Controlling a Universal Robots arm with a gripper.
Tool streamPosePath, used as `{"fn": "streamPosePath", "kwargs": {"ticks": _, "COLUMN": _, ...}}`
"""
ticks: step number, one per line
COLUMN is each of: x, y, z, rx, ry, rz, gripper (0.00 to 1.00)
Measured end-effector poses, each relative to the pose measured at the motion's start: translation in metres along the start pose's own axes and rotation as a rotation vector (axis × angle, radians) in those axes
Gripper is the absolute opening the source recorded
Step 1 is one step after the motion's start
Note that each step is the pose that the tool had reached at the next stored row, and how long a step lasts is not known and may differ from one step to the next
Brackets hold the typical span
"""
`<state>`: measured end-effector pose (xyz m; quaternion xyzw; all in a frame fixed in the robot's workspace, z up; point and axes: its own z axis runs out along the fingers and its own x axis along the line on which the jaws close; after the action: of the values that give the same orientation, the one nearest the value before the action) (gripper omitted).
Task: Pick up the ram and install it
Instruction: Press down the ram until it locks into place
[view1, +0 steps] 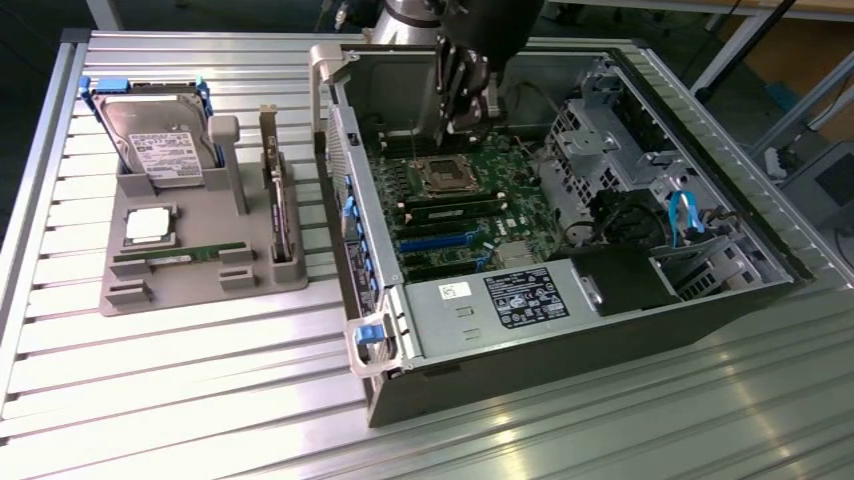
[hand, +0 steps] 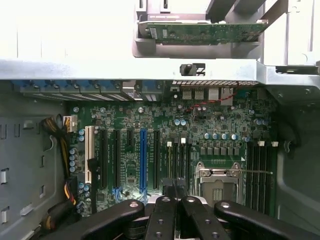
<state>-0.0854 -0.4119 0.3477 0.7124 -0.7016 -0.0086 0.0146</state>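
A ram (view1: 180, 256) stick, thin and green, lies lengthwise in a slot along the front of a grey holder (view1: 200, 295), on the side of the table (view1: 200, 400) toward the exterior view's left. Just behind it in the same holder sits a square silver processor chip (view1: 147, 225). Behind that, a hard drive (view1: 160, 140) leans upright in a blue-edged cradle. A taller card with a metal bracket (view1: 276, 200) stands on edge along the side of the holder nearest the computer.

The open computer case (view1: 441, 300) lies on its side just beside the holder, filling the middle of the table, with the green motherboard (view1: 494, 215) facing up. The empty processor socket (view1: 441, 175) is near the middle of the board, with long dark memory slots running beside it.

The tool (view1: 470, 120) hangs inside the case over the far part of the board, just past the socket and well apart from the ram in the holder. Its fingers are pressed together. In the wrist view the tool (hand: 173, 187) shows its black fingertips meeting above the motherboard (hand: 130, 150), next to the socket (hand: 217, 177). I cannot tell whether anything thin is pinched between them.
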Motion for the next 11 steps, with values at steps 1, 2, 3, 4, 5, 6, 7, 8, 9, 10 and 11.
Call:
{"fn": "streamPosePath", "kwargs": {"ticks": 1, "x": 0.0000, "y": 0.0001, "z": -0.0036, "rx": 0.0000, "ry": 0.0000, "rz": 0.000, "gripper": 0.10}}
{"fn": "streamPosePath", "kwargs": {"ticks": 2, "x": 0.0001, "y": 0.0001, "z": -0.0065, "rx": 0.0001, "ry": -0.0001, "rz": 0.000, "gripper": 0.10}}
{"fn": "streamPosePath", "kwargs": {"ticks": 3, "x": 0.0001, "y": 0.0002, "z": -0.0102, "rx": 0.0000, "ry": 0.0000, "rz": 0.001, "gripper": 0.10}}
{"fn": "streamPosePath", "kwargs": {"ticks": 4, "x": 0.0001, "y": 0.0002, "z": -0.0126, "rx": 0.0000, "ry": 0.0000, "rz": 0.001, "gripper": 0.10}}
{"fn": "streamPosePath", "kwargs": {"ticks": 5, "x": 0.0001, "y": 0.0002, "z": -0.0127, "rx": 0.0000, "ry": -0.0001, "rz": 0.001, "gripper": 0.10}}
{"fn": "streamPosePath", "kwargs": {"ticks": 6, "x": 0.0001, "y": 0.0002, "z": -0.0127, "rx": 0.0001, "ry": -0.0002, "rz": 0.001, "gripper": 0.10}}
{"fn": "streamPosePath", "kwargs": {"ticks": 7, "x": 0.0001, "y": 0.0002, "z": -0.0127, "rx": 0.0001, "ry": -0.0002, "rz": 0.001, "gripper": 0.10}}
{"fn": "streamPosePath", "kwargs": {"ticks": 8, "x": 0.0001, "y": 0.0002, "z": -0.0127, "rx": 0.0000, "ry": -0.0001, "rz": 0.001, "gripper": 0.10}}
{"fn": "streamPosePath", "kwargs": {"ticks": 9, "x": 0.0001, "y": 0.0002, "z": -0.0128, "rx": 0.0000, "ry": -0.0001, "rz": 0.001, "gripper": 0.10}}
{"fn": "streamPosePath", "kwargs": {"ticks": 10, "x": 0.0001, "y": 0.0002, "z": -0.0127, "rx": 0.0000, "ry": -0.0001, "rz": 0.001, "gripper": 0.10}}
{"fn": "streamPosePath", "kwargs": {"ticks": 11, "x": 0.0001, "y": 0.0002, "z": -0.0128, "rx": 0.0000, "ry": -0.0001, "rz": 0.001, "gripper": 0.10}}
